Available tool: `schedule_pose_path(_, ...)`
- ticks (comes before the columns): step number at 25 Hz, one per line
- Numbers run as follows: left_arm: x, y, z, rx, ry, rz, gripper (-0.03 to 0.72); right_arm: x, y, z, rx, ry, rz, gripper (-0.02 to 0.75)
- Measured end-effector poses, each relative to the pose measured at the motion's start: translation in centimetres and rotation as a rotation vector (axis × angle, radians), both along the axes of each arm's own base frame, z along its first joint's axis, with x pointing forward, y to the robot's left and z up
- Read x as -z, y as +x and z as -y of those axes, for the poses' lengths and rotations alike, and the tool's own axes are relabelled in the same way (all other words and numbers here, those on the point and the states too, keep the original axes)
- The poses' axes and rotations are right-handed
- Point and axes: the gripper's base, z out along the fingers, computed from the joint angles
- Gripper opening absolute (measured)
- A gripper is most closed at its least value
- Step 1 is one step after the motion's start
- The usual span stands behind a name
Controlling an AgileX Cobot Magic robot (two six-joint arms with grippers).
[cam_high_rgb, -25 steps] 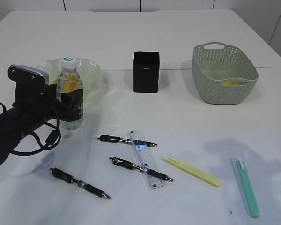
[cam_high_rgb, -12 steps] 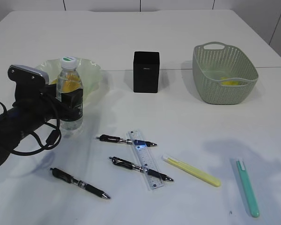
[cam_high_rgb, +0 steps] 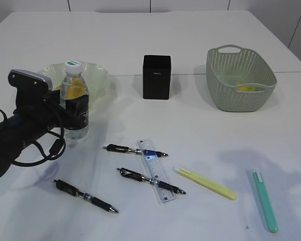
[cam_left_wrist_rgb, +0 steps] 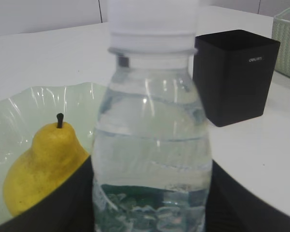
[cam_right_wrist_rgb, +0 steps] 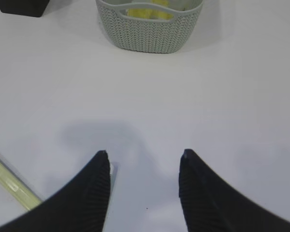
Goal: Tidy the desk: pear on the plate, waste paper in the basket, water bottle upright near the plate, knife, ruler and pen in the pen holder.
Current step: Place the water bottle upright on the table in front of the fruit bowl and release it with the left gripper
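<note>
I had the left gripper (cam_high_rgb: 74,114) closed around the lower body of the water bottle (cam_high_rgb: 74,100), which stood upright on the desk (cam_high_rgb: 200,125) just in front of the plate (cam_high_rgb: 98,75) holding the pear (cam_left_wrist_rgb: 43,166). The right gripper (cam_right_wrist_rgb: 144,166) hung half open and empty over bare desk, the basket (cam_right_wrist_rgb: 150,24) straight ahead of its fingertips. The nearest long item, a green pen-like stick (cam_high_rgb: 265,200), lay on the basket's side, so I judged the right arm closer to it.
</note>
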Motion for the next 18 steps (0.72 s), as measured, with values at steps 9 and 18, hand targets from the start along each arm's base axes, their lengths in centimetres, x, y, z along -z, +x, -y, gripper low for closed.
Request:
schedule_pose_path(9, 0.00, 0.01, -0.02, -0.002, -0.001, 0.000, 0.405, 0.00, 0.00, 0.00, 0.000, 0.000, 0.000, 0.351)
schedule_pose_path(18, -0.25, -0.08, -0.04, -0.002, 0.000, 0.001, 0.422, 0.00, 0.00, 0.00, 0.000, 0.000, 0.000, 0.351)
